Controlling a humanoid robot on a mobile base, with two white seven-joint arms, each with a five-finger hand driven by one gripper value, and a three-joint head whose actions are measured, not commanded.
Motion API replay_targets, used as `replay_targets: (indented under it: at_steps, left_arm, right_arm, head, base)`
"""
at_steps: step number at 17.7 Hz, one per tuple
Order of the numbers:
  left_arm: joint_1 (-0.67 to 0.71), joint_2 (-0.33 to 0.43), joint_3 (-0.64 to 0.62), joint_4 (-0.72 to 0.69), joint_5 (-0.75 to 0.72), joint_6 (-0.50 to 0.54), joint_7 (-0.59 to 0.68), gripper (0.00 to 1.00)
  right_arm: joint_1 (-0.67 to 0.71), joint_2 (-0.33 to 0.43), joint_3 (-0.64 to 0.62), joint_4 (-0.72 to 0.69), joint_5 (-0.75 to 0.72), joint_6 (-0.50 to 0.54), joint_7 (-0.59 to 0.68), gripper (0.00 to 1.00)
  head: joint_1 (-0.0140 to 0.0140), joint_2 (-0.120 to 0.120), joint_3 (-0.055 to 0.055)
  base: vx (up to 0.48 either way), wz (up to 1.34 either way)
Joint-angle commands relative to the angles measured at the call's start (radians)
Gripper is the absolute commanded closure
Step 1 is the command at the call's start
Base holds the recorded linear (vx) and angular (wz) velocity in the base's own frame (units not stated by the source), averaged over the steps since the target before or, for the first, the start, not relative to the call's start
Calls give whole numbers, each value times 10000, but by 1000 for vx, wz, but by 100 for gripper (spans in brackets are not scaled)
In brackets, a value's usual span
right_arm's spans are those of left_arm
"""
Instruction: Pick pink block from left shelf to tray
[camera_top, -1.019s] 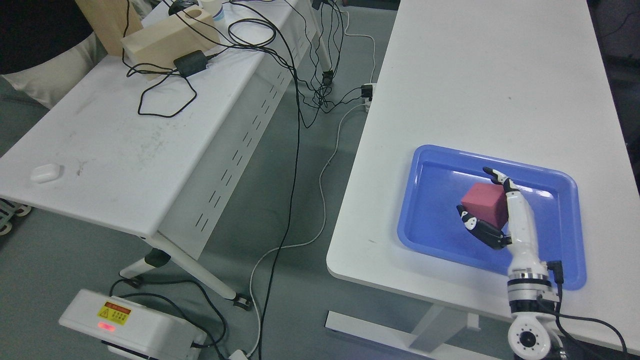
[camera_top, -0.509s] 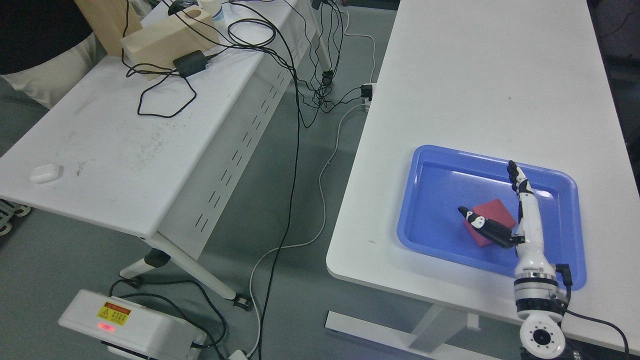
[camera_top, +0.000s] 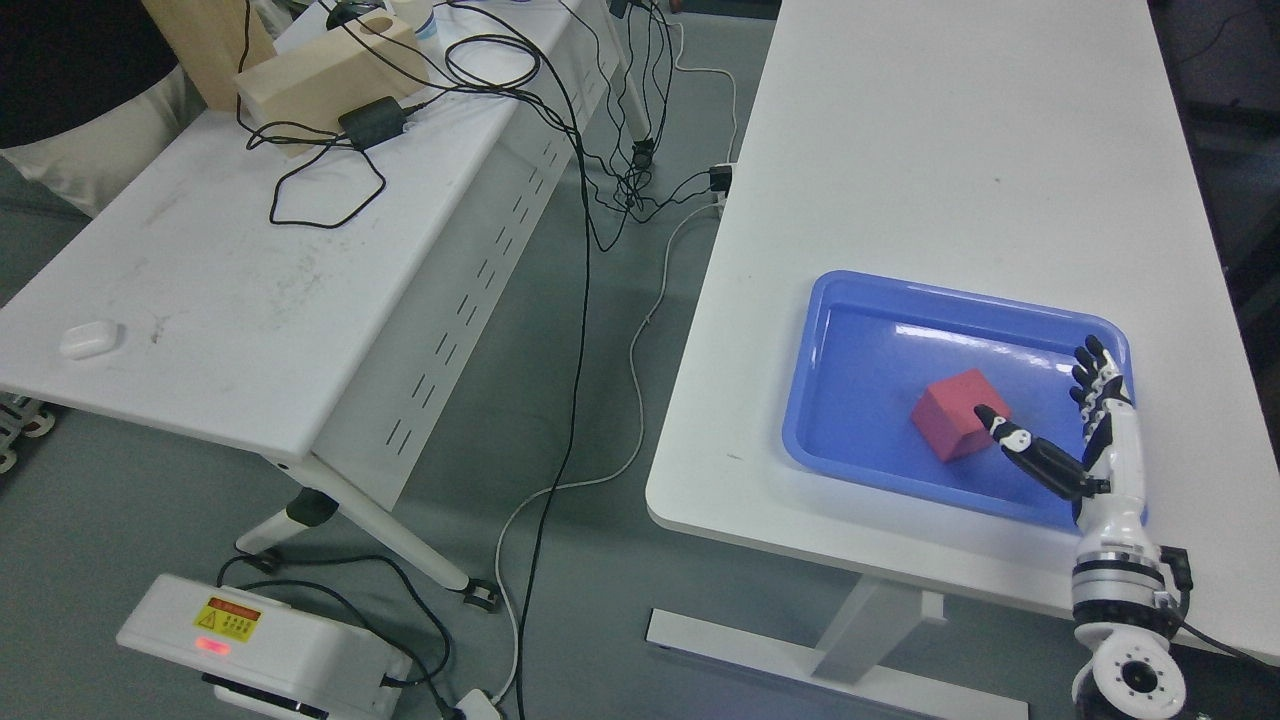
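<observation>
The pink block (camera_top: 955, 413) lies inside the blue tray (camera_top: 850, 300) on the white table at the right. My right hand (camera_top: 1050, 415) is open, with fingers spread, just right of the block above the tray's near right part. Its thumb tip is close to the block's right edge; I cannot tell whether it touches. The hand holds nothing. The left arm does not show.
A second white table (camera_top: 200, 300) stands at the left with a wooden box (camera_top: 320, 65), a black adapter (camera_top: 372, 118), cables and a small white case (camera_top: 90, 338). Cables hang in the gap between the tables. A white device (camera_top: 260, 640) sits on the floor.
The right hand let go of the pink block, which dropped flat into the tray, then opened and drew back to the right. The camera view shifted slightly.
</observation>
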Motion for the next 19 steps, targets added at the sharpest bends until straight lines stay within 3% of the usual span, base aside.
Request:
replay_targets:
  at_steps: [1, 19]
  left_arm:
    - [93, 175, 0, 0, -15, -1, 8, 0]
    - [93, 175, 0, 0, -15, -1, 8, 0]
  right_arm:
    - [11, -165, -611, -35, -475, 9, -35, 0]
    - [103, -165, -550, -4, -521, 40, -20, 0]
  head:
    - [0, 0, 0]
    - [0, 0, 0]
  base:
    - [-120, -77]
    - [-121, -189]
